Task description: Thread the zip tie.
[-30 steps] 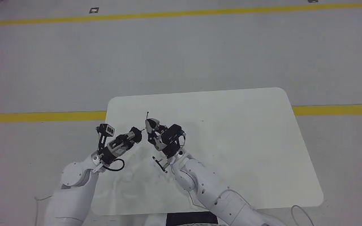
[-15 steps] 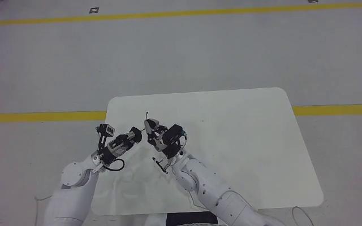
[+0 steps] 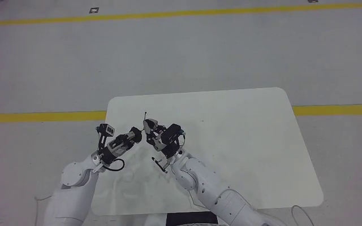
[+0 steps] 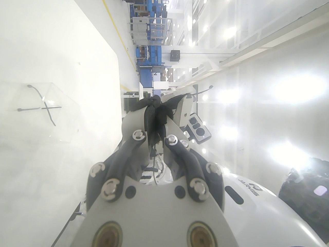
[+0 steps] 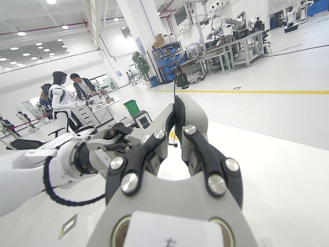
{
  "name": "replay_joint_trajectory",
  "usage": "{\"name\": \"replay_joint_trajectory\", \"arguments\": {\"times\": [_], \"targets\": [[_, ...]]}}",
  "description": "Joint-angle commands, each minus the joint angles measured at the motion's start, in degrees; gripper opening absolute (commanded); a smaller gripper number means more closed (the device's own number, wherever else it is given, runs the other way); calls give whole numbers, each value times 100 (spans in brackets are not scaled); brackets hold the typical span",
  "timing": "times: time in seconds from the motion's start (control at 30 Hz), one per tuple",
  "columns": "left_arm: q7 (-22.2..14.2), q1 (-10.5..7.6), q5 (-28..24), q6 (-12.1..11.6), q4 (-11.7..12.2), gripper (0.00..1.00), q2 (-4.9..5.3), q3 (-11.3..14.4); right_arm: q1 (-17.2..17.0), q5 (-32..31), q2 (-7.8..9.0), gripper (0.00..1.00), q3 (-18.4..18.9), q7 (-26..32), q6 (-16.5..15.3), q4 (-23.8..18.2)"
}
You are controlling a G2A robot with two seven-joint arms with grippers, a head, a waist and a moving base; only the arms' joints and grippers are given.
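Table (image 3: 254,147): white, with rounded corners, occupying the lower centre of the top view. Both arms are raised over its left part.

Right gripper (image 5: 176,111): jaws together, clamped on the zip tie (image 5: 174,91). The tie is a thin black strip held roughly upright. One end stands clear above the fingertips. The other end hangs out beneath them and finishes in a small knob, which sits in the gap between the finger links. In the top view the upper end shows as a fine dark line just left of centre, above the two grippers.

Left gripper (image 4: 153,109): dark pads pressed together. Whether anything is caught between them cannot be told. In the top view it lies just left of the right gripper, tip to tip. Contact between the two cannot be confirmed.

Clear tray (image 4: 64,119): resting on the table, well apart from both grippers. It holds two loose ties (image 4: 33,108), black and lying crossed over one another.

Floor: a yellow line (image 3: 56,116) runs behind the table.
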Motion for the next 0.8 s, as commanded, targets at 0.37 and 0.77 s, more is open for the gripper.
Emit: {"name": "replay_joint_trajectory", "arguments": {"times": [0.37, 0.77], "targets": [[0, 0, 0, 0, 0, 0, 0, 0, 9, -12, -23, 0, 10, -27, 7, 98], [0, 0, 0, 0, 0, 0, 0, 0, -85, -59, -2, 0, 31, 65, -106, 43]]}}
